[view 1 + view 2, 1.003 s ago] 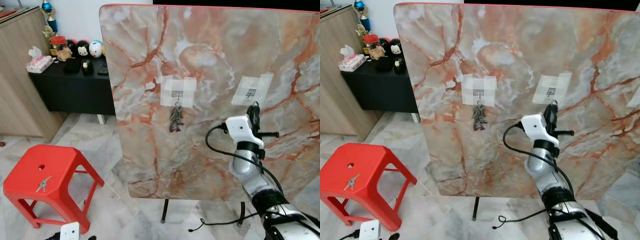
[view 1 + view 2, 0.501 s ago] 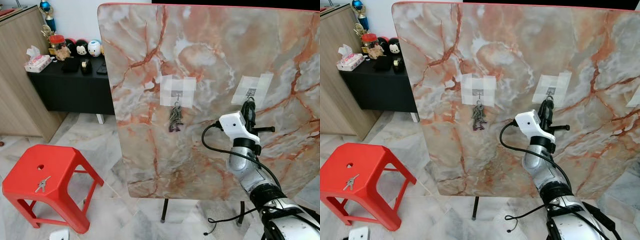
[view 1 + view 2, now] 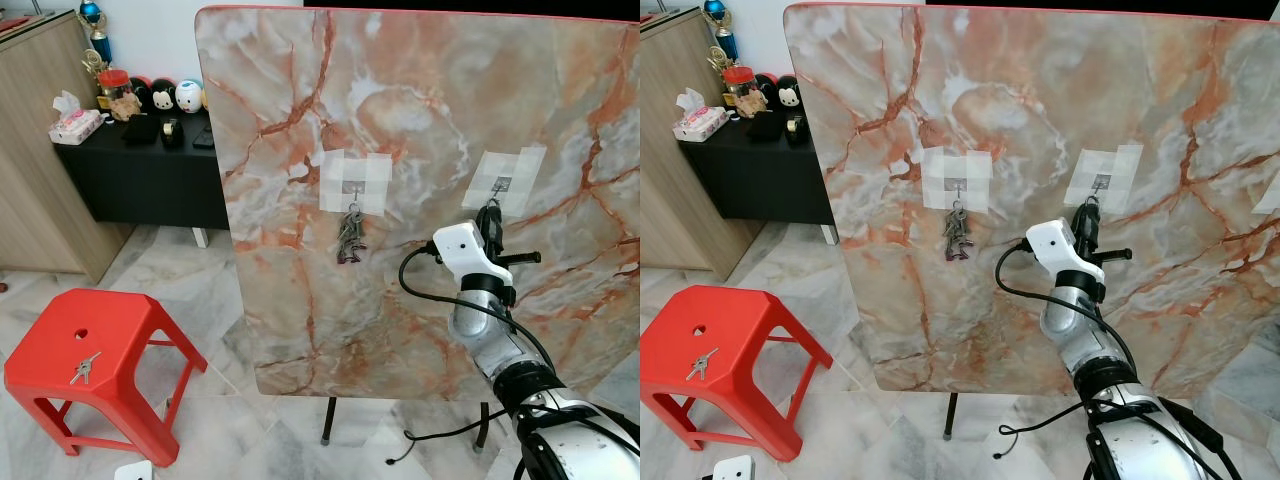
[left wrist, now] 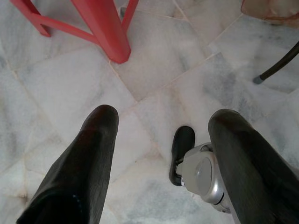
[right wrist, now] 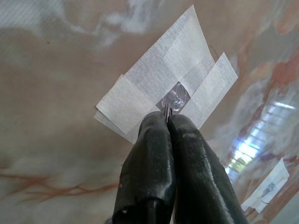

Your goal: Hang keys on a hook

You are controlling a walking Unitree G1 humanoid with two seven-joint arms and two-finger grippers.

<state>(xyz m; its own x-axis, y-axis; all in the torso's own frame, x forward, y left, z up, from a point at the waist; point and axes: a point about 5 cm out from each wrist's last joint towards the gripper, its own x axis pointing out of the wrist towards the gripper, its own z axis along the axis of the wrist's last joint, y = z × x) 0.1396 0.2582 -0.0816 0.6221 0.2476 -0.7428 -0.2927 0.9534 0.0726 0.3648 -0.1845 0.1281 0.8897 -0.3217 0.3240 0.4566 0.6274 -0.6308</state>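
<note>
A marble board (image 3: 420,120) stands upright with taped hooks on it. A bunch of keys (image 3: 350,237) hangs on the left hook (image 3: 352,187). My right gripper (image 3: 490,212) is raised to the right hook (image 5: 175,99), its tips just below the hook. It is shut on a thin metal key ring (image 5: 167,111) that sticks out between the fingertips (image 5: 154,122); whatever hangs from the ring is hidden. Another small set of keys (image 3: 85,369) lies on the red stool (image 3: 60,330). My left gripper (image 4: 163,115) hangs open and empty over the floor.
A black sideboard (image 3: 140,170) with toys and a tissue box stands at the back left, beside a wooden cabinet (image 3: 40,150). The board's dark leg (image 3: 328,420) and a loose cable (image 3: 440,435) are on the tiled floor. A third taped hook (image 3: 1270,195) sits at the board's right edge.
My right gripper has shifted a little left, still up at the right hook. The hanging bunch and the stool's keys have not moved.
</note>
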